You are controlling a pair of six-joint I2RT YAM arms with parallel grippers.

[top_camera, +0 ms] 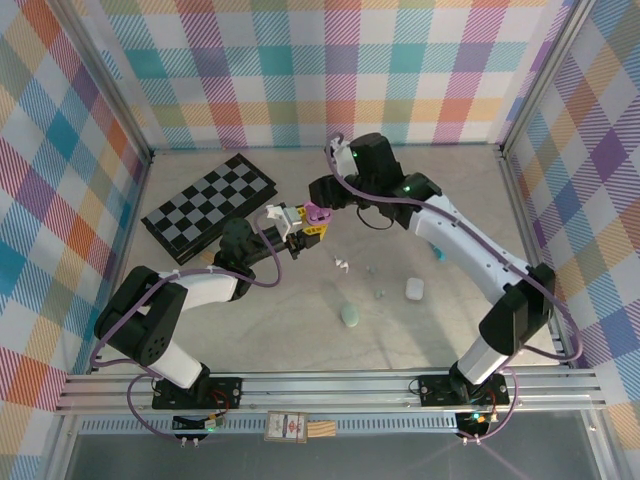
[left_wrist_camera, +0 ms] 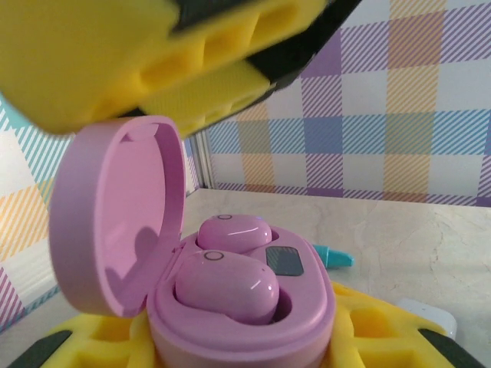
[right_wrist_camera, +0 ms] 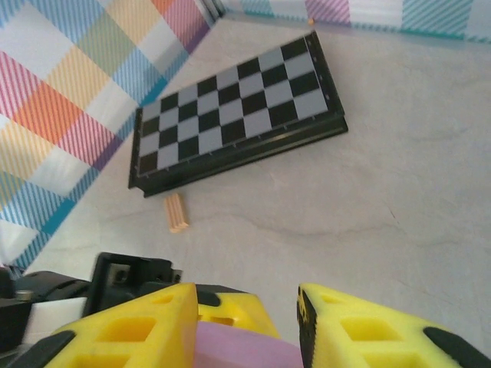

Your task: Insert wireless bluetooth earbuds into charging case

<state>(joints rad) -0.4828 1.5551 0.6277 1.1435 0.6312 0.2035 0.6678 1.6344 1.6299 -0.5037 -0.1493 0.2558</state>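
A pink charging case (left_wrist_camera: 307, 307) stands open with its lid (left_wrist_camera: 115, 215) tilted up to the left. Two pink earbuds (left_wrist_camera: 226, 285) (left_wrist_camera: 234, 231) lie in its wells; the nearer one sits a little high. My left gripper (left_wrist_camera: 245, 349) is shut on the case body, its yellow fingers at both sides. In the top view the case (top_camera: 317, 213) hangs above the table's middle between my left gripper (top_camera: 300, 230) and my right gripper (top_camera: 323, 198). My right gripper (right_wrist_camera: 249, 330) hovers just over the lid (right_wrist_camera: 245, 349), open, its fingers apart.
A folded chessboard (top_camera: 210, 205) lies at the back left, a wooden peg (right_wrist_camera: 177, 211) beside it. On the table lie a white case (top_camera: 414, 289), a pale green case (top_camera: 350, 315), a white earbud (top_camera: 342, 265), tiny buds (top_camera: 378, 293) and a teal piece (top_camera: 437, 252).
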